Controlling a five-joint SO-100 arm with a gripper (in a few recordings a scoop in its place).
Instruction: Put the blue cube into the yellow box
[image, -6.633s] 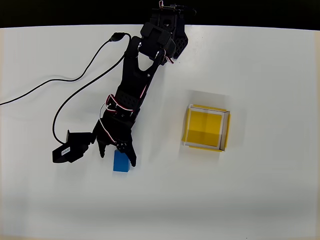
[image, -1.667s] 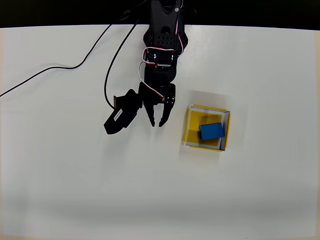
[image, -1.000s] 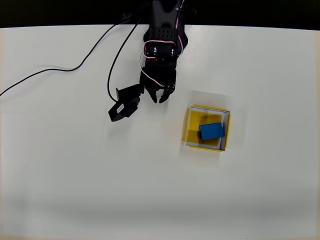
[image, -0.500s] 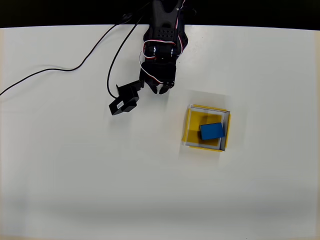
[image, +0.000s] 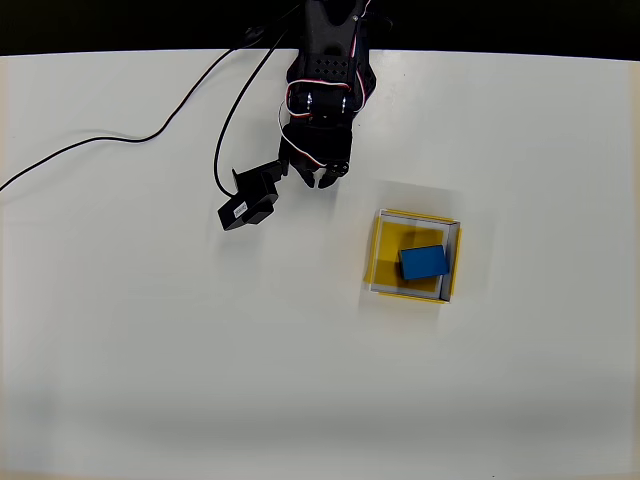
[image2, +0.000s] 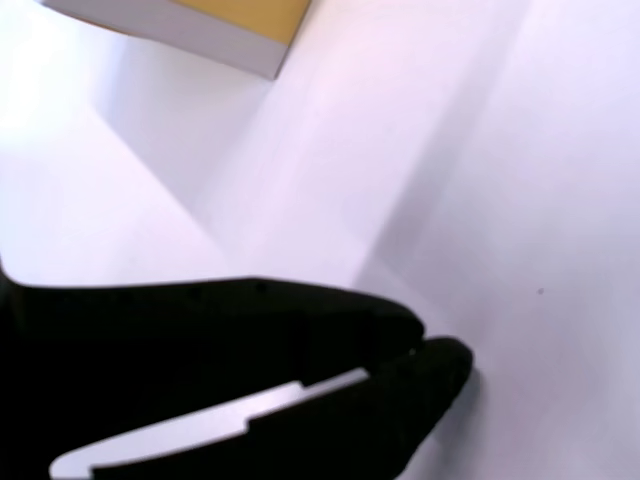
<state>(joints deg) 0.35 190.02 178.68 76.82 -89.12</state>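
Since earlier frames: small bright-blue cube (image: 423, 262) went from white table (image: 150, 380) into shallow yellow box (image: 385, 252); black gripper (image: 320, 180) let go, pulled back toward arm base. Now gripper closed, empty, near base. Cube rests inside box, right of centre, down-right of gripper, well apart. Task looks done.

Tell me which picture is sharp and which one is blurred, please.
Overhead view: sharp and evenly lit; the blue cube in the yellow box has crisp edges. Wrist view: soft, washed out with a pale violet tint; the claw is a dark blur.
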